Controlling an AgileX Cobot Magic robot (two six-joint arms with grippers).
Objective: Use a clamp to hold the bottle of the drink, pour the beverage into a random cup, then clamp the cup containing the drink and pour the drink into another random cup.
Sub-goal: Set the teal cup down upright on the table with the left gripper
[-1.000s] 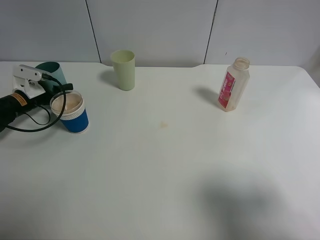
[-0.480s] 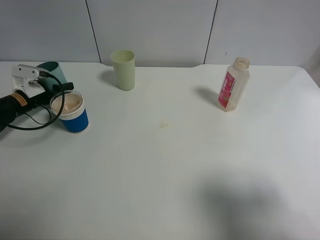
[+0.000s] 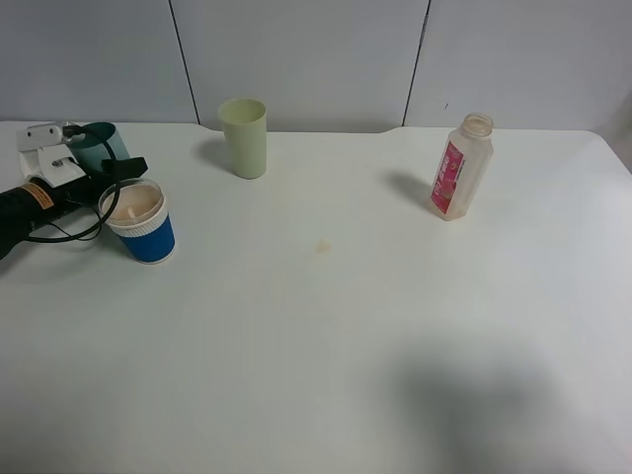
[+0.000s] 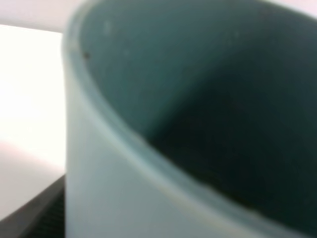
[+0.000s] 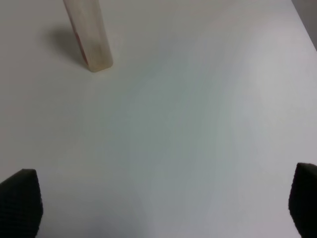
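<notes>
A: What stood at the far left of your desk (image 3: 326,326)?

B: Your left clamp (image 3: 61,148), fingers beside the teal-green tumbler (image 3: 104,146). The wrist view was filled by that tumbler's rim and dark inside (image 4: 198,114), so you could not tell whether the fingers were clenched or open.

A: And just in front of it?

B: The short blue cup (image 3: 143,222), upright, holding the pale tan beverage (image 3: 133,202). The arm's black cable (image 3: 69,235) looped beside it.

A: Moving right?

B: The pale yellow-green tumbler (image 3: 244,136) stood upright near the back edge. Well apart, toward the right, stood the bottle (image 3: 460,166), upright, uncapped, pink label facing you.

A: Your right clamp?

B: Its fingers (image 5: 20,203) were spread wide, released, gripping nothing, above bare desk near the bottle (image 5: 89,34).
</notes>
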